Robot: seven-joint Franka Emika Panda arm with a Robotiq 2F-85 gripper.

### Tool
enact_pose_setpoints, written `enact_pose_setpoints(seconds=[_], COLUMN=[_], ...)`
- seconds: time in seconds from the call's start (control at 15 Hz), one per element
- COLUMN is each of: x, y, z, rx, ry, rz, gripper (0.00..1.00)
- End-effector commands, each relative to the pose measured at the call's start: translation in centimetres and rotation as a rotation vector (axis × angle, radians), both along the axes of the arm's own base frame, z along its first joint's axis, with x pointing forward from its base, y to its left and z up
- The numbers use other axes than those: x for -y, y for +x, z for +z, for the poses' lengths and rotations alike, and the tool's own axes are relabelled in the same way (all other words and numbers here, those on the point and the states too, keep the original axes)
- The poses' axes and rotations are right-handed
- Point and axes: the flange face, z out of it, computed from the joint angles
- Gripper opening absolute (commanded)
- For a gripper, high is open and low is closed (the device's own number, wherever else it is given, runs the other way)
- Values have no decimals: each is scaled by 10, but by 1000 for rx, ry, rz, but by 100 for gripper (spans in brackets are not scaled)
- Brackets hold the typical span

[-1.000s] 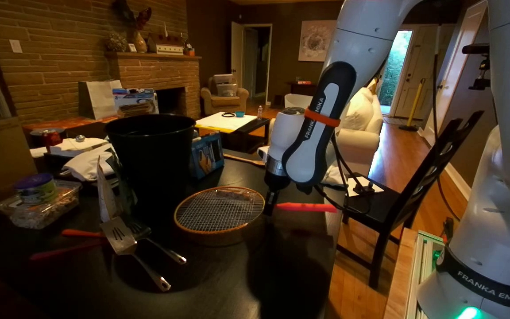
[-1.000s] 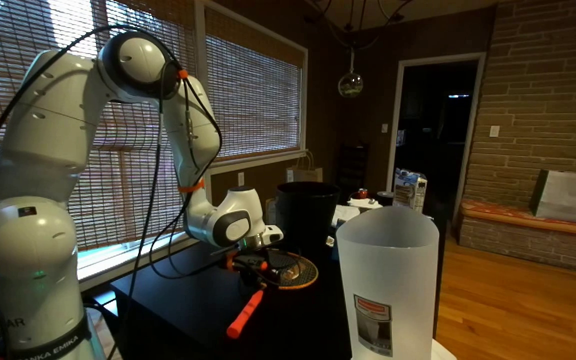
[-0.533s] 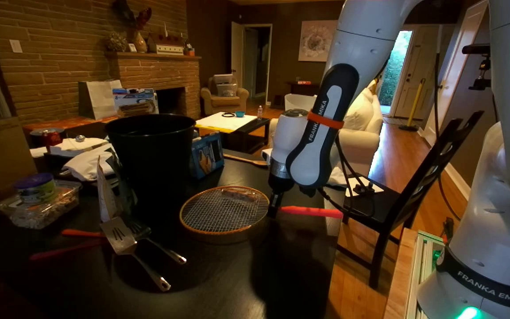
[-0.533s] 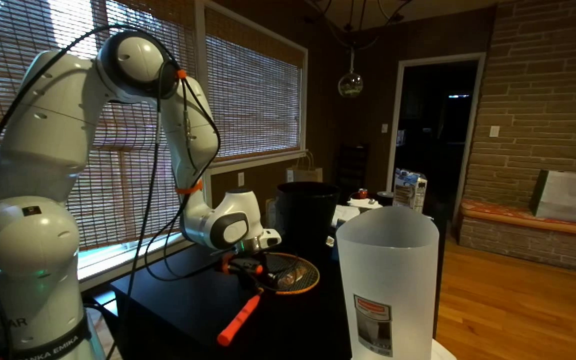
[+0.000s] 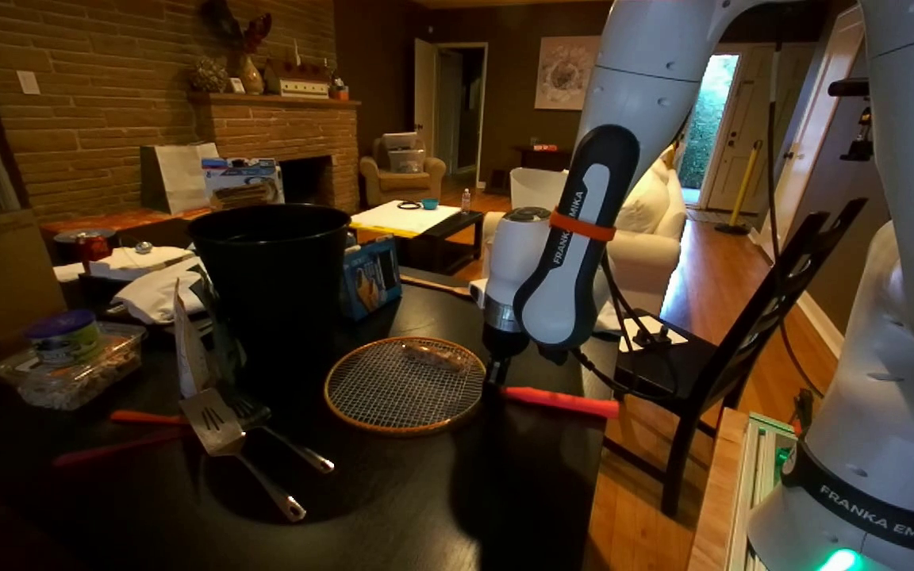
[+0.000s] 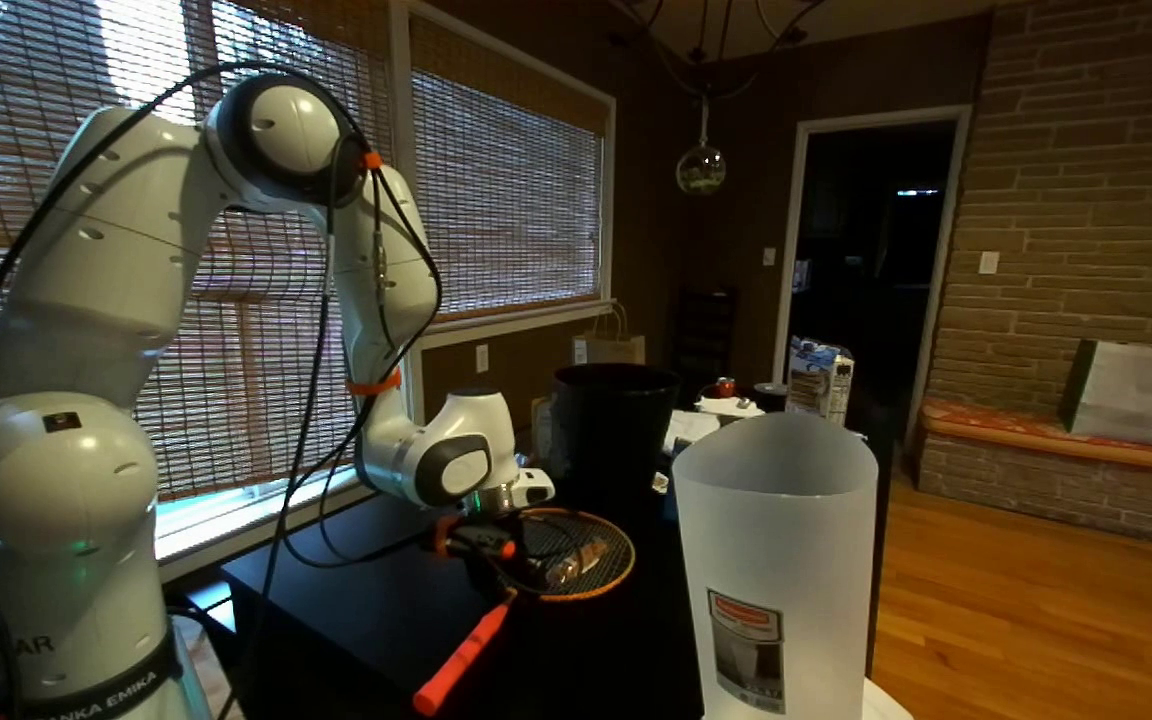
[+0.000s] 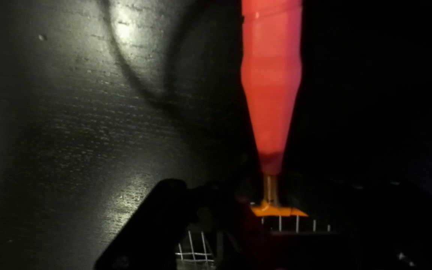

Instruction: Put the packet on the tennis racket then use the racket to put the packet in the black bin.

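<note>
Dark worktop (image 5: 393, 503); sofa (image 5: 646, 258) beyond. The packet (image 5: 432, 358) lies on the racket (image 5: 401, 396), near the black bin (image 5: 270, 293). End effector (image 5: 495, 382) at the racket's neck; clamped or apart, cannot tell. An exterior view alone shows the translucent bin (image 6: 781, 560). Open worktop separates racket and spatula (image 5: 220, 444); handle (image 5: 560, 400) points toward the edge.

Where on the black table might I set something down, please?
The table looks bare between the metal utensils, the tennis racket and the edge facing the robot base. It is crowded around the black bin, with the blue box beside it, and at the gripper, by the racket's neck.
</note>
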Motion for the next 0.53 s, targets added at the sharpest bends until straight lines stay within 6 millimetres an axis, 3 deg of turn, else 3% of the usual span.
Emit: enact_pose_setpoints(seconds=[0.0, 0.13, 0.2, 0.27, 0.33, 0.47], x=[0, 0, 0, -1, -1, 0], y=[-1, 0, 1, 1, 2, 3], z=[2, 4, 4, 5, 5, 8], rx=[3, 6, 7, 9, 10, 16], ry=[3, 3, 2, 2, 2, -1], rz=[-11, -9, -8, -7, -6, -6], gripper=[54, 68, 45, 31, 30, 17])
